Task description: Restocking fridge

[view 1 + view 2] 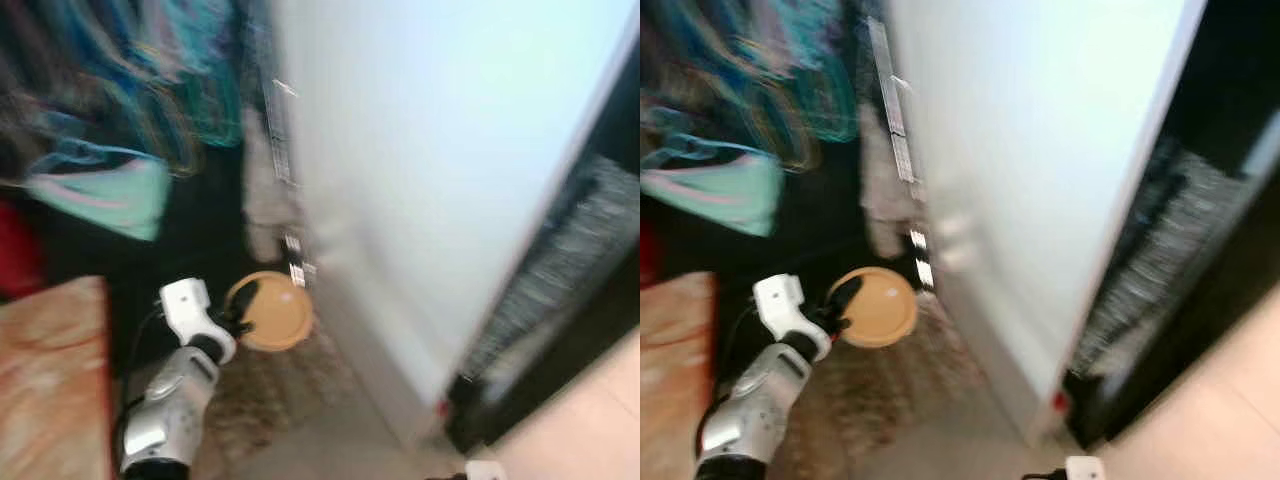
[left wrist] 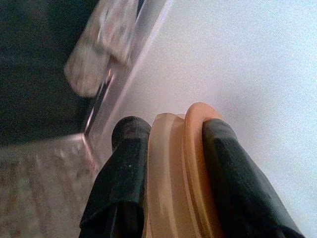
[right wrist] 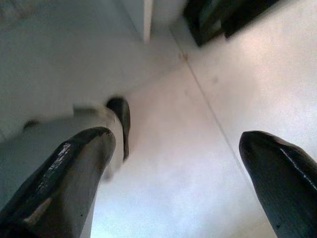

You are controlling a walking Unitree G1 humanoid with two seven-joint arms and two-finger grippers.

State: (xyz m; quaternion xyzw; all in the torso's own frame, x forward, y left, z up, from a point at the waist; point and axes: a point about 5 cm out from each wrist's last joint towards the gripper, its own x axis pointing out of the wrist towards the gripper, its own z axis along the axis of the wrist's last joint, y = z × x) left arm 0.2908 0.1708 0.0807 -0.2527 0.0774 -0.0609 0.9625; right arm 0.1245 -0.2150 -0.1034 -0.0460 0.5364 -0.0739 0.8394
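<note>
The head views are blurred, so only the coarse layout can be trusted. The left hand [image 1: 238,318] is held out low in front of the robot and is closed on a round tan container [image 1: 272,311], a flat disc-like tub with a lid; in the left wrist view its two black fingers [image 2: 124,178] pinch it across its thickness, one finger on each flat face, so the rim [image 2: 171,163] stands edge-on between them and the disc's broad face looks sideways, not up. Just to the right of the container, and very close to it, rises the large white fridge door [image 1: 440,170], whose pale panel also fills the background behind the gripped rim in the wrist view. The relation that matters is this one: the container sits on the near, outer side of that door, near the door's lower left edge, so the fridge interior is not yet in front of the hand. My reading is that the left arm is the working arm and must get round or past the door. The right hand [image 3: 183,168] hangs low over pale floor [image 3: 208,124], its fingers spread wide apart and holding nothing. A patterned surface [image 1: 50,370] lies at the robot's left, and colourful cloth [image 1: 100,190] hangs above it.
</note>
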